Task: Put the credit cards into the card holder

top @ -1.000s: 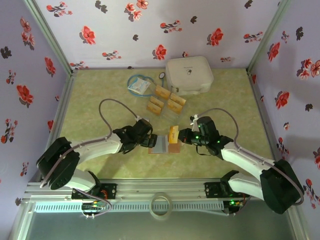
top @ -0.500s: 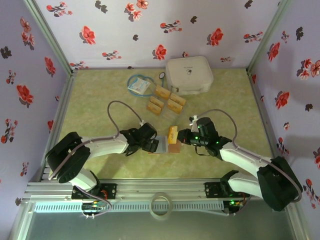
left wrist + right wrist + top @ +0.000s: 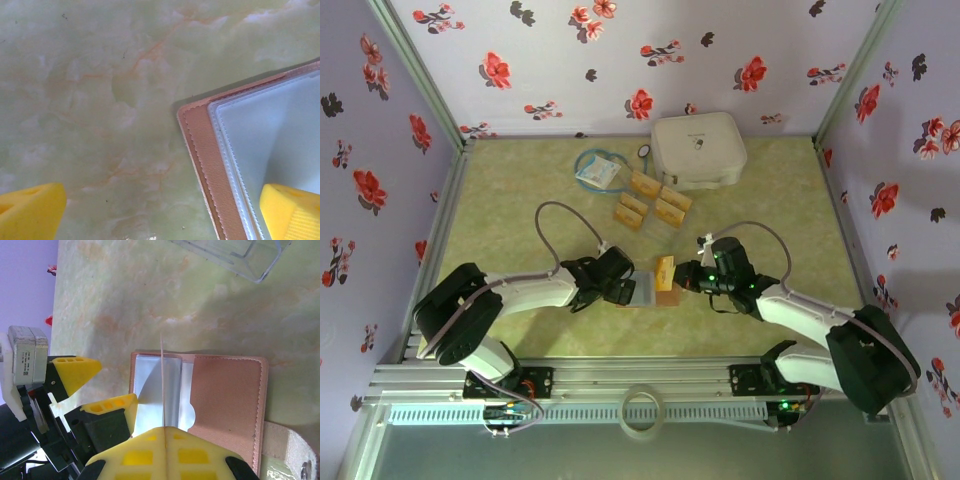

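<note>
**A:** Why is the left gripper (image 3: 625, 287) spreading so wide at the card holder (image 3: 645, 293)?

**B:** The holder is lying open in the near middle of the table. One finger (image 3: 290, 212) seems to be pinning its left flap flat, though contact is hard to judge. The right gripper (image 3: 678, 278) is pinching a card (image 3: 665, 271) upright above it.

**A:** What is the right wrist view adding?

**B:** It is showing that card edge-on over the grey sleeve. The overhead view is showing the other cards (image 3: 650, 202) lying farther back.

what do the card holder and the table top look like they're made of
Card holder: matte reddish-brown leather or imitation, stitched along its edge; frosted plastic sleeves inside. Table top: smooth, slightly glossy green marble pattern, possibly a printed laminate.
</note>
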Action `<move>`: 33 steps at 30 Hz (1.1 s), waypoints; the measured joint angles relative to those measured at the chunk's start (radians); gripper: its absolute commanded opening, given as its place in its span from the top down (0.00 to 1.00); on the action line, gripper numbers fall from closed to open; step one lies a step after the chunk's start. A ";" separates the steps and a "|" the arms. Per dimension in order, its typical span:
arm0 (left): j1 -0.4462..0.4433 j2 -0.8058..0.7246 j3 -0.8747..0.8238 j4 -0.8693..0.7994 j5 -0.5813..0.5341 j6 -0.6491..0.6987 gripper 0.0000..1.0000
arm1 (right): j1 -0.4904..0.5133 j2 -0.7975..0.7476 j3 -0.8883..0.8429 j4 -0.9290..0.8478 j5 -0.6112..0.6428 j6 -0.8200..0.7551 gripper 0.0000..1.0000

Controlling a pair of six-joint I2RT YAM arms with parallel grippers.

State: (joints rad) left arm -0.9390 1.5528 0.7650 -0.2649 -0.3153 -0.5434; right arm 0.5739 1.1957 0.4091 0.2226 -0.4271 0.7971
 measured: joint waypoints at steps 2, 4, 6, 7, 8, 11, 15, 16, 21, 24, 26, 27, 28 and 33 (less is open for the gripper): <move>0.000 0.000 0.000 -0.001 0.000 -0.003 0.00 | 0.000 0.006 -0.001 0.009 -0.004 0.000 1.00; 0.000 0.000 0.000 -0.002 0.000 -0.007 0.00 | 0.000 0.014 -0.002 0.018 -0.011 0.000 1.00; -0.002 0.000 0.000 -0.003 -0.003 -0.010 0.00 | 0.000 0.023 -0.005 0.031 -0.020 0.000 1.00; -0.002 0.000 0.000 -0.004 -0.004 -0.012 0.00 | 0.000 0.030 -0.007 0.040 -0.024 0.001 1.00; -0.002 0.000 0.000 -0.004 -0.005 -0.016 0.00 | 0.000 0.036 -0.011 0.050 -0.027 0.001 1.00; -0.002 0.000 0.000 -0.005 -0.007 -0.026 0.00 | 0.000 0.052 -0.021 0.071 -0.040 0.009 1.00; -0.002 0.000 0.000 -0.006 -0.007 -0.031 0.00 | 0.000 0.061 -0.035 0.107 -0.052 0.019 1.00; -0.002 0.000 0.000 -0.006 -0.007 -0.034 0.00 | 0.000 0.063 -0.037 0.115 -0.053 0.019 1.00; -0.004 0.000 0.000 -0.008 -0.009 -0.042 0.00 | 0.000 0.075 -0.040 0.156 -0.069 0.021 1.00; -0.004 0.000 -0.002 -0.008 -0.010 -0.050 0.00 | 0.000 0.088 -0.045 0.180 -0.073 0.024 1.00; -0.004 0.000 -0.002 -0.008 -0.011 -0.053 0.00 | 0.000 0.103 -0.050 0.196 -0.076 0.026 1.00; -0.004 0.000 -0.003 -0.008 -0.011 -0.053 0.00 | 0.000 0.110 -0.051 0.202 -0.077 0.026 1.00; -0.004 0.000 -0.003 -0.008 -0.011 -0.056 0.00 | 0.000 0.121 -0.054 0.212 -0.078 0.027 1.00; -0.005 -0.001 -0.007 -0.004 -0.011 -0.062 0.00 | 0.000 0.157 -0.073 0.269 -0.082 0.045 1.00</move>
State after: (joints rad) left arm -0.9436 1.5517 0.7578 -0.2687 -0.3267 -0.6056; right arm 0.5739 1.3529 0.3359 0.4919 -0.5095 0.8425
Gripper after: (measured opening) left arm 0.997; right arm 0.040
